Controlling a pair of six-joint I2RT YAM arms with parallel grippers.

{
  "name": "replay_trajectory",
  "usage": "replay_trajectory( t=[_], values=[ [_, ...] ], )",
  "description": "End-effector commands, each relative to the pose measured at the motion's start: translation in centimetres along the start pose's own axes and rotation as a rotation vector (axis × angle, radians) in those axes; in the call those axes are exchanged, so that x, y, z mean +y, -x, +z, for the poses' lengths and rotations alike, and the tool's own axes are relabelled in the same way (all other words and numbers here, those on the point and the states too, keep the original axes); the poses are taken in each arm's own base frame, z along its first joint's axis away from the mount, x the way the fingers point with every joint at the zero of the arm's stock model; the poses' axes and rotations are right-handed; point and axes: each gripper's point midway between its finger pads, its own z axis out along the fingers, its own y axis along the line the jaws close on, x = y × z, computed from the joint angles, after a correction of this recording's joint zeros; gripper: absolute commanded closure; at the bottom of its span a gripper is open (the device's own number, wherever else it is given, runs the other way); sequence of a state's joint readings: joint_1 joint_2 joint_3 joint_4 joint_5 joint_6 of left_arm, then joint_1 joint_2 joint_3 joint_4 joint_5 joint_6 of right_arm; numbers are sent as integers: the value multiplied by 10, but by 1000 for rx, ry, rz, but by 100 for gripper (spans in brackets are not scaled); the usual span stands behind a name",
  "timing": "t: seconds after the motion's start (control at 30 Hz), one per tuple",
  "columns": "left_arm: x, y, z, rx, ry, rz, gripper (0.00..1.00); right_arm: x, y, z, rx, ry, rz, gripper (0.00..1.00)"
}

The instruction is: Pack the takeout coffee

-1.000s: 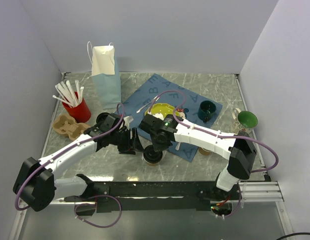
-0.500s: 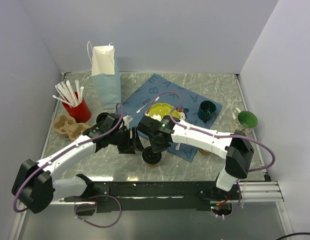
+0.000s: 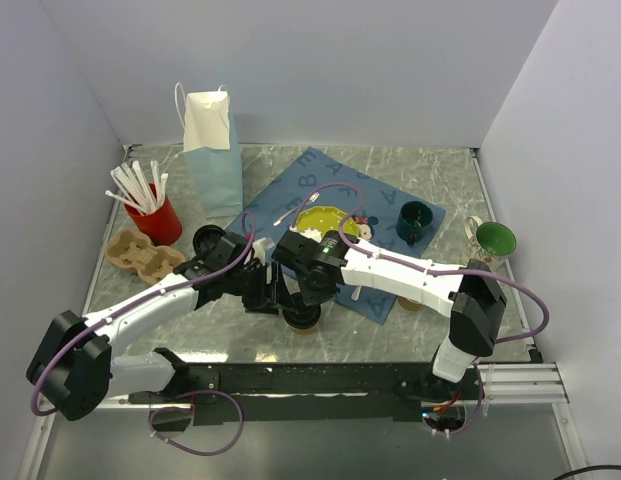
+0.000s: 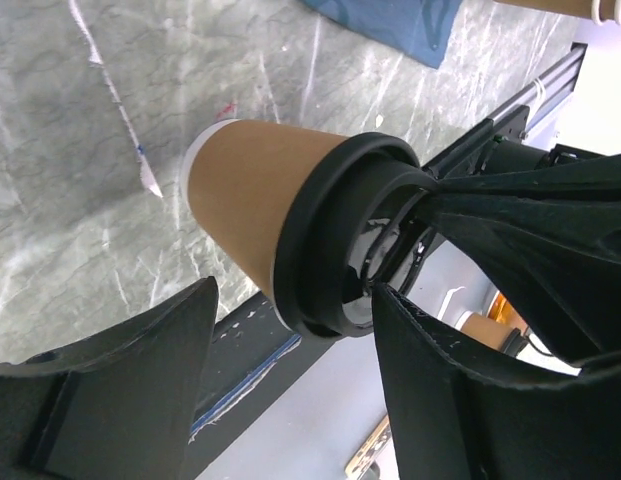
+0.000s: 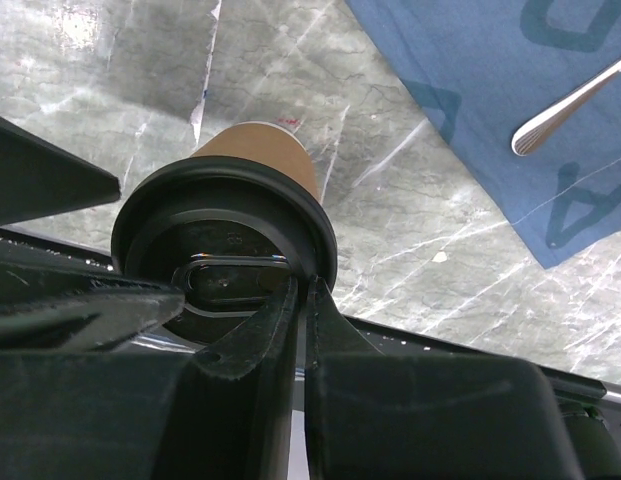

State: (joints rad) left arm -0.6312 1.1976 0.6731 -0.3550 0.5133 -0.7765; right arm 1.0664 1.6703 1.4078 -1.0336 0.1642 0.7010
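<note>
The takeout coffee (image 3: 303, 317), a tan paper cup (image 4: 252, 190) with a black lid (image 5: 222, 262), stands on the marble table near the front edge, just left of the blue cloth. My right gripper (image 5: 302, 288) comes down from above and is shut, its tips pinching the lid's rim. My left gripper (image 4: 295, 345) reaches in from the left and stands open. Its two fingers (image 4: 140, 385) flank the lid end of the cup, with a gap on the left side. In the top view both grippers meet over the cup, and the arms hide most of it.
A white-and-blue paper bag (image 3: 212, 150) stands at the back left. A red cup of straws (image 3: 157, 218) and a cardboard carrier (image 3: 138, 252) sit to the left. The blue cloth (image 3: 325, 180) holds a yellow bowl (image 3: 321, 220), a dark mug (image 3: 415, 221) and a spoon (image 5: 570, 103). A green glass (image 3: 493, 240) is far right.
My left gripper has slid right until its fingers flank the cup. The right gripper and cup shifted only slightly, staying shut on the lid.
</note>
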Motion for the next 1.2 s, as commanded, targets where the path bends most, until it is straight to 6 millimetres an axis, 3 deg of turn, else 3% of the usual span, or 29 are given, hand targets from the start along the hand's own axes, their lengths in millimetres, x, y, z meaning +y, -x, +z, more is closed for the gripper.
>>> replay_trajectory(
  t=[0.0,0.17,0.33,0.6,0.87,1.17],
  values=[
    [-11,4,2,-11,-40,29,31,10,1,-1,-10,42,16,92],
    [5,1,7,-5,22,16,37,11,0,0,-11,45,17,92],
    [32,-13,12,18,114,-32,51,14,-5,4,-3,74,20,93],
    [56,-26,12,17,199,-112,54,5,-21,21,38,58,39,93],
    [66,-43,15,35,216,-172,55,5,-32,30,55,87,57,93],
    [74,-60,21,71,297,-152,56,16,4,-16,-63,218,92,78]
  ],
)
